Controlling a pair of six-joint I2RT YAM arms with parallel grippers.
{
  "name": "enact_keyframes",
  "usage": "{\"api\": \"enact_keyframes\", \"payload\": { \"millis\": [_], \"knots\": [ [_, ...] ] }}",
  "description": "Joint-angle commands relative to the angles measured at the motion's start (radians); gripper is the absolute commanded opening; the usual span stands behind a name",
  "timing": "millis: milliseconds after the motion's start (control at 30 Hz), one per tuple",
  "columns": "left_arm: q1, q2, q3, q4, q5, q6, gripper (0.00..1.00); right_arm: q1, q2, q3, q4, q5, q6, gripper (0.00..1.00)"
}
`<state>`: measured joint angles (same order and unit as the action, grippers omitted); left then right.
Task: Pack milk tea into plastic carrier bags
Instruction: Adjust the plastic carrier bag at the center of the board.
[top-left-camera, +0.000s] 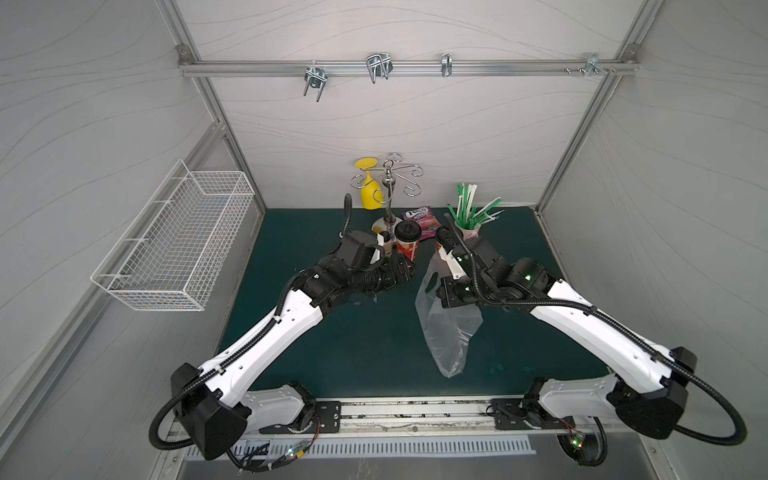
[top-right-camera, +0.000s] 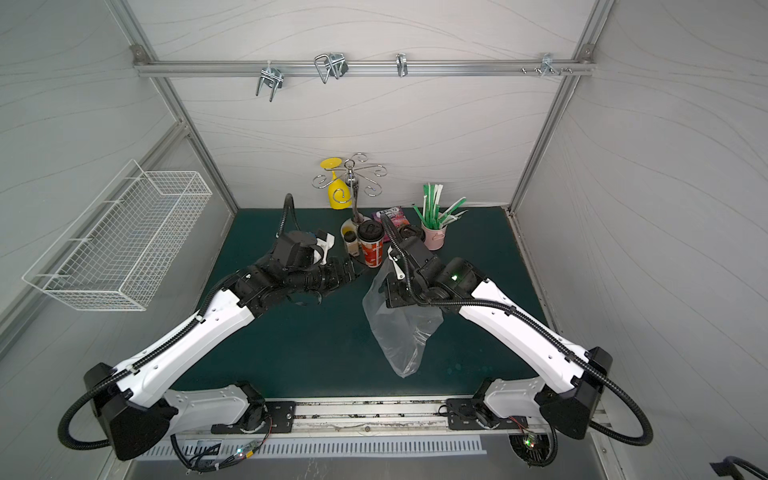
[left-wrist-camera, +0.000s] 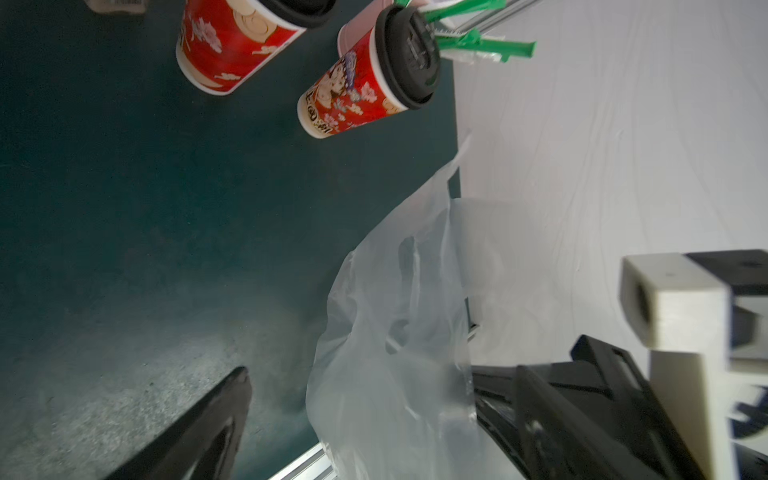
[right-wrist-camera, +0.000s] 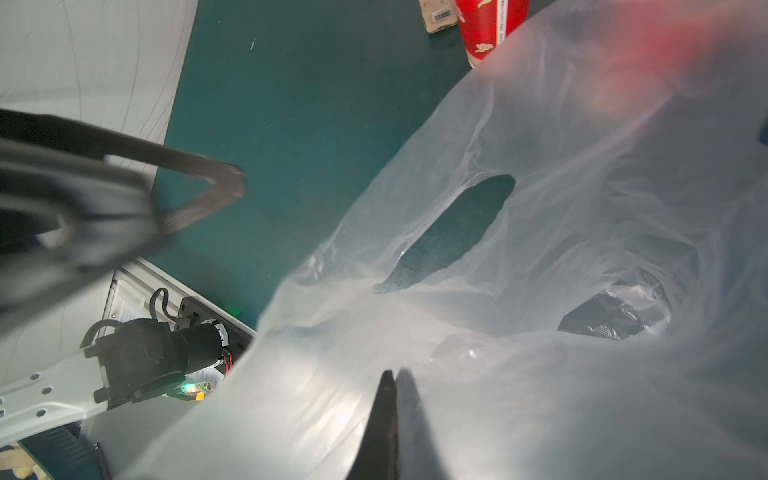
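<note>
My right claw (right-wrist-camera: 392, 376) is pinched closed on the film of the plastic carrier bag (top-left-camera: 449, 328). The bag hangs from it toward the lower centre in both top views, its tail end on the green mat (top-left-camera: 332, 353). My left claw (left-wrist-camera: 382, 374) has its jaws spread wide; the bag's edge lies between them with no grip seen. Both cups stand upright on the mat, outside the bag. The oval handle hole (right-wrist-camera: 453, 232) shows only mat through it. A pink pot (top-right-camera: 434, 237), right of centre, holds green and white straws (top-right-camera: 432, 203). The first milk tea cup (top-left-camera: 406, 243) stands just above and right of the left claw. The second milk tea cup (left-wrist-camera: 365, 83) stands just above the right claw, partly hidden by that arm in the top views.
</note>
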<state>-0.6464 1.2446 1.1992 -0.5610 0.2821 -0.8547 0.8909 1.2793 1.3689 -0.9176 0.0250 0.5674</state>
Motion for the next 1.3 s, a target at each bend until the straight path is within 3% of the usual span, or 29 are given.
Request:
{"api": "enact_keyframes", "payload": {
  "millis": [0,100,300,467,633,833,933,1000,1100,1267],
  "knots": [
    [-0.015,0.024,0.069,-0.005,0.045,0.063,0.93,0.008,-0.022,-0.03,0.042,-0.015,-0.025,0.0],
    [-0.031,0.05,0.095,-0.021,0.057,0.101,0.87,0.006,-0.022,-0.037,0.053,-0.017,-0.044,0.0],
    [-0.045,0.074,0.109,-0.029,0.054,0.14,0.87,0.003,-0.023,-0.063,0.094,-0.054,-0.051,0.0],
    [-0.059,0.105,0.16,-0.046,0.076,0.287,0.87,-0.007,-0.053,-0.111,0.117,-0.081,-0.028,0.0],
    [-0.104,0.158,0.217,-0.104,0.082,0.427,0.83,-0.078,-0.113,-0.201,0.197,-0.219,0.016,0.0],
    [-0.134,0.261,0.337,-0.193,0.054,0.497,0.79,-0.104,-0.144,-0.196,0.176,-0.228,0.01,0.0],
    [-0.15,0.298,0.378,-0.216,0.035,0.517,0.7,-0.114,-0.146,-0.189,0.162,-0.222,0.01,0.0],
    [-0.149,0.317,0.394,-0.235,0.002,0.516,0.52,-0.123,-0.152,-0.186,0.158,-0.224,0.011,0.0],
    [-0.149,0.32,0.39,-0.225,-0.014,0.513,0.42,-0.146,-0.162,-0.183,0.15,-0.233,0.011,0.0],
    [-0.146,0.3,0.393,-0.234,-0.078,0.499,0.11,-0.161,-0.163,-0.165,0.114,-0.238,-0.005,0.0]
  ]
}}
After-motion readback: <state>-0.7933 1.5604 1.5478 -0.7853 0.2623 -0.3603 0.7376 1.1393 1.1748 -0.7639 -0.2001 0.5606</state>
